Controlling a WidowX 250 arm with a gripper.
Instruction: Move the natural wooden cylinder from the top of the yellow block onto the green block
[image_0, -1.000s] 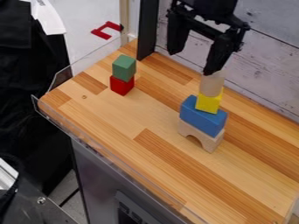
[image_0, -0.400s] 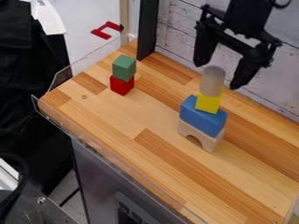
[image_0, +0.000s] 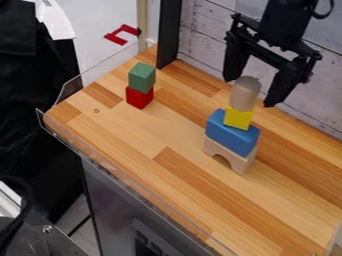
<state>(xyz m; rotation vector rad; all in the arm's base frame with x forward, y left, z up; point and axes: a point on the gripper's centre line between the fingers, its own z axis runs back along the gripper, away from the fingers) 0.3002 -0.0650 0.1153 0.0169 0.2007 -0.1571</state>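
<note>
The black gripper (image_0: 250, 91) hangs at the upper right with its two fingers spread wide, one on each side of the top of a block stack. At the top of that stack stands an upright tan cylinder (image_0: 244, 93). Under it sits a yellow block (image_0: 238, 118), which rests on a blue block (image_0: 231, 133). The lowest piece is a pale wooden arch (image_0: 229, 154) on the tabletop. I cannot tell whether a finger touches the cylinder. Farther left, a green block (image_0: 141, 77) is stacked on a red block (image_0: 139, 97).
The wooden tabletop (image_0: 127, 135) has a clear plastic rim (image_0: 133, 188) along its left and front edges. A white plank wall (image_0: 200, 30) and a black post (image_0: 169, 34) stand behind. A red bracket-shaped piece (image_0: 121, 35) lies beyond the table.
The gripper has moved right from above the stack's left side, then slightly lower, with its fingers now spread around the cylinder's top. The other blocks have stayed put.
</note>
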